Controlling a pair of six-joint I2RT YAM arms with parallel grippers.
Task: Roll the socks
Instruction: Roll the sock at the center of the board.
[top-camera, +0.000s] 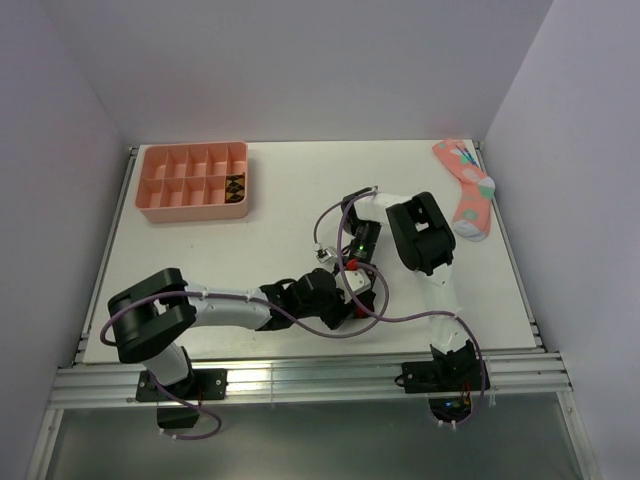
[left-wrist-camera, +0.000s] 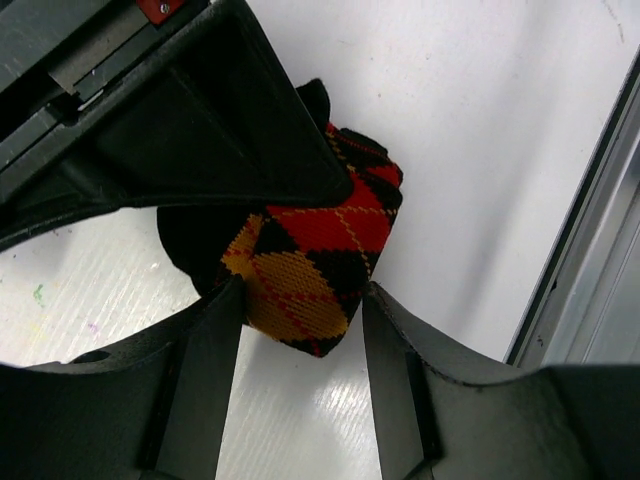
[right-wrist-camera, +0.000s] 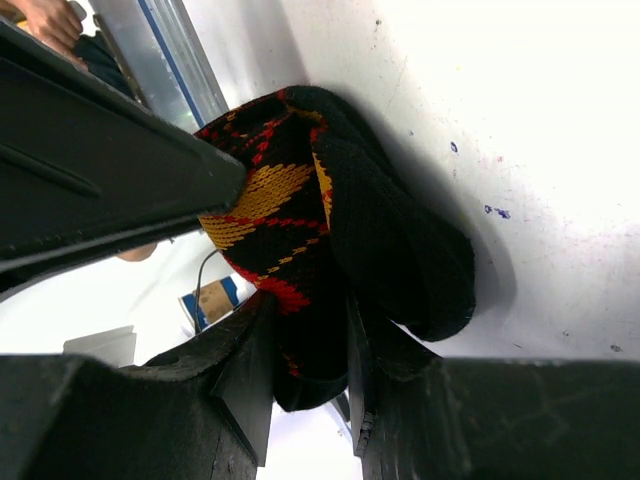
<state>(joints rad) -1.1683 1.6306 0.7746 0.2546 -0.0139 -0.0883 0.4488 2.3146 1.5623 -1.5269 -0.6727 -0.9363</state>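
Pale lavender walls box in a smooth white table. In the overhead view a salmon plastic tray of square compartments sits at the far left corner, with the tan argyle sock in its near right compartment. A pink sock lies flat along the right edge near the far corner. The left gripper and right gripper meet toward the near edge, around the middle, over the red argyle sock. From the left wrist, that sock is a plump knitted bundle of red and orange diamonds on black, the left claw's matte black fingers partly open around it. From the right wrist, the right claw's fingers pinch a dark ribbed fold of it tightly.
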